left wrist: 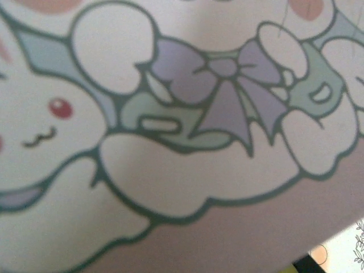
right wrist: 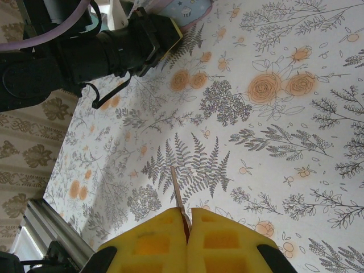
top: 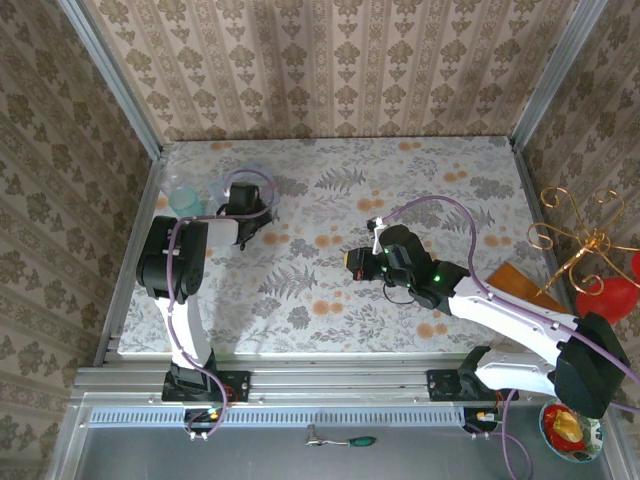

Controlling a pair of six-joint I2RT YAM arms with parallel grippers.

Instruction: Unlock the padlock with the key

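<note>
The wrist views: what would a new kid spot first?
First, the cartoon bunny and the purple bow printed on the bag, seen very close in the left wrist view. Next, in the right wrist view, the right gripper with bright yellow fingers pinching a thin key above the flowery table.

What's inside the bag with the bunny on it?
I see its outside: a bunny face and a purple bow printed on the bag. The print covers whatever is inside, so I cannot tell what is in there.
</note>
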